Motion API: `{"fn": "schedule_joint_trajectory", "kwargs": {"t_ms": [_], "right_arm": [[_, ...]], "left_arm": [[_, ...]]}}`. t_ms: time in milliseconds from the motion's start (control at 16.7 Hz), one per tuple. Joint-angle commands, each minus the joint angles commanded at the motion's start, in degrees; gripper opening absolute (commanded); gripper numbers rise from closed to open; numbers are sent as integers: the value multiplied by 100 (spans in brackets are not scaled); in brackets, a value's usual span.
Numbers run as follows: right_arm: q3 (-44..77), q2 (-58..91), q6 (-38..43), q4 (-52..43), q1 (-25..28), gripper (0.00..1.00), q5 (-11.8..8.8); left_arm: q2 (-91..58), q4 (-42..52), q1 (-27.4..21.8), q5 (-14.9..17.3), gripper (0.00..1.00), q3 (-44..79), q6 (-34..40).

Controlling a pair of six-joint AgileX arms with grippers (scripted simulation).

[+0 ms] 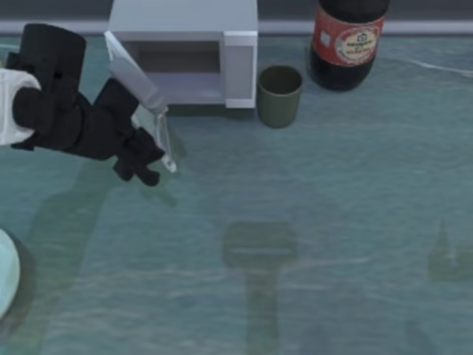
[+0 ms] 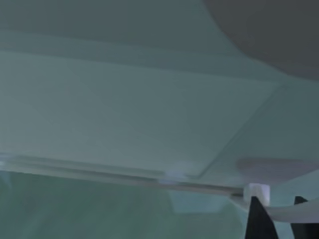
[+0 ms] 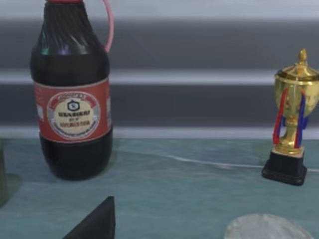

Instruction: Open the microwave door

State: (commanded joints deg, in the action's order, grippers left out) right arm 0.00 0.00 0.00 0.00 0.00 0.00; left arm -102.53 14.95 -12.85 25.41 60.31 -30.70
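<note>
top view: at the far edge of the teal glassy tabletop (image 1: 347,222), towards its left, the small boxy white microwave (image 1: 185,48) stands with its flat light-grey, windowed microwave door (image 1: 137,81) swung well out on its left hinge, the cavity exposed. the left gripper (image 1: 151,164), black, sits at the door's free edge by the white bar handle (image 1: 166,140); the pull looks mid-swing, and the next move would call for carrying that edge further round its arc. a dark olive cup (image 1: 279,95) stands just right of the microwave, a dark sauce bottle with a red label (image 1: 347,41) beyond it, a pale plate (image 1: 6,274) at the left edge. left wrist view: the door's translucent pane fills the frame, two black fingertips (image 2: 259,219) set either side of the handle, seemingly clamped on it — a grip the top view does not make plain. right wrist view: only here a gold trophy (image 3: 291,134) shows beside the bottle; whether the parked right arm's fingers are open, i cannot tell.
</note>
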Motion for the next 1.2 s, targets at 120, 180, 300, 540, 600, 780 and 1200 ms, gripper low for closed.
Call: {"fn": "schedule_joint_trajectory", "kwargs": {"t_ms": [120, 180, 300, 540, 600, 780, 1200], "right_arm": [[0, 0, 0, 0, 0, 100, 0], [0, 0, 0, 0, 0, 100, 0], [0, 0, 0, 0, 0, 100, 0], [0, 0, 0, 0, 0, 100, 0], [0, 0, 0, 0, 0, 100, 0], [0, 0, 0, 0, 0, 100, 0], [0, 0, 0, 0, 0, 100, 0]], "left_arm": [[15, 60, 65, 87, 0, 32, -161], [12, 103, 103, 129, 0, 39, -242], [4, 171, 159, 191, 0, 43, -360], [4, 174, 161, 194, 0, 44, -366], [4, 174, 161, 194, 0, 44, -366], [4, 174, 161, 194, 0, 44, -366], [4, 174, 161, 194, 0, 44, -366]]}}
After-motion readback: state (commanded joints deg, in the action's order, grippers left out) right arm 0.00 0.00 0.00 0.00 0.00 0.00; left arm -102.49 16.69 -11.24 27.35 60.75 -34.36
